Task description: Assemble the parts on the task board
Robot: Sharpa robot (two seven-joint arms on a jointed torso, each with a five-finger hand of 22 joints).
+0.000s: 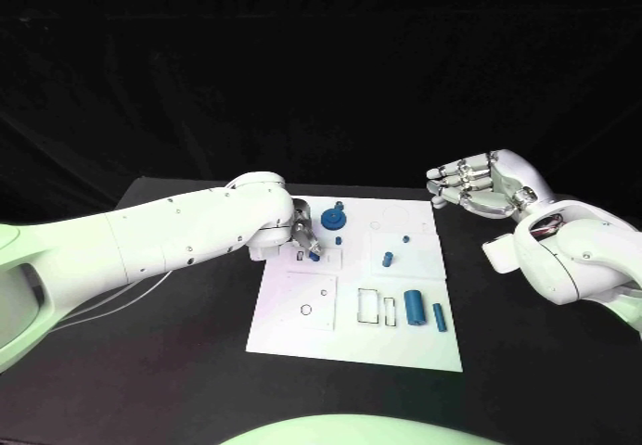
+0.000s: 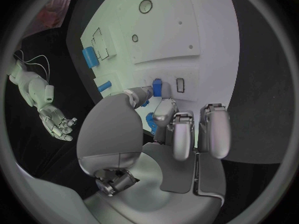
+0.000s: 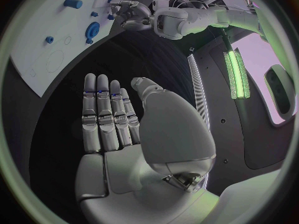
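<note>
The white task board lies in the middle of the black table. My left hand hangs over its far left part and pinches a small blue part between thumb and finger. In the left wrist view the hand holds that blue part just beside a small rectangular slot. A blue gear-like part stands just right of the hand. My right hand is raised off the board's far right corner with straight fingers and nothing in it; the right wrist view shows its bare palm.
Other blue parts lie on the board: a cylinder and a thin bar at the near right, and small pegs near the middle. Outlined slots and a round hole mark the near half. Black table surrounds the board.
</note>
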